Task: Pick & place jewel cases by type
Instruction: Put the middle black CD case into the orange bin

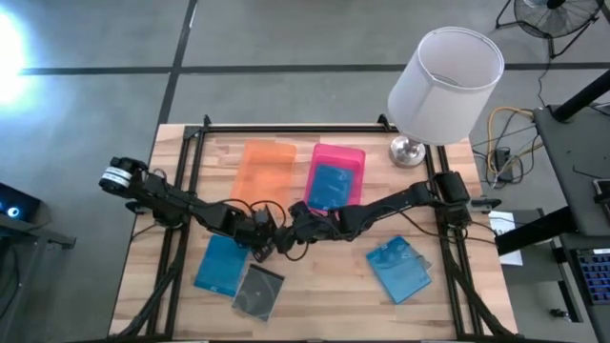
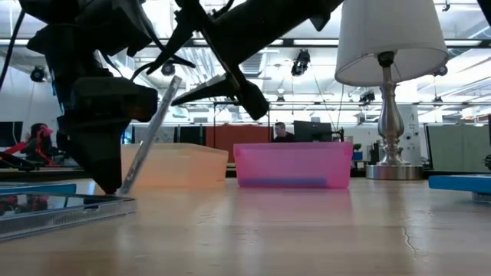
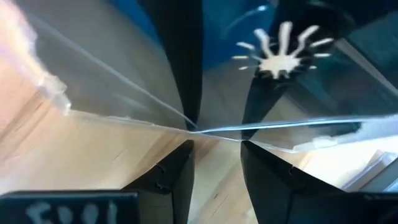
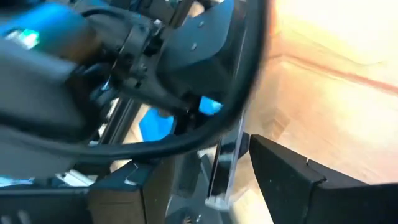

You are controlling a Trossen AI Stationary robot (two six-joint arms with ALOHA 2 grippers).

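Jewel cases sit all over the wooden worktop (image 1: 324,286): 1 bright blue square plastic case (image 1: 331,185) lies in the pink plastic tray (image 1: 349,154), while the left gripper (image 1: 262,240) has its fingers (image 3: 171,180) part open at the lower edge of a clear-lidded thin case (image 2: 149,134) tilted up mid-worktop, right gripper (image 1: 297,227) just beside it, can't tell its grip.

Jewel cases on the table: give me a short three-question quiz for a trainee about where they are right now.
1. True or false: the pink tray holds a blue jewel case.
2. How many jewel cases lie flat on the bare table? A one, B three, C five.
3. Which claw, if either, grips the tilted jewel case?

Key
1. True.
2. B: two blue cases and a dark case.
3. Neither; the right claw is open beside it.
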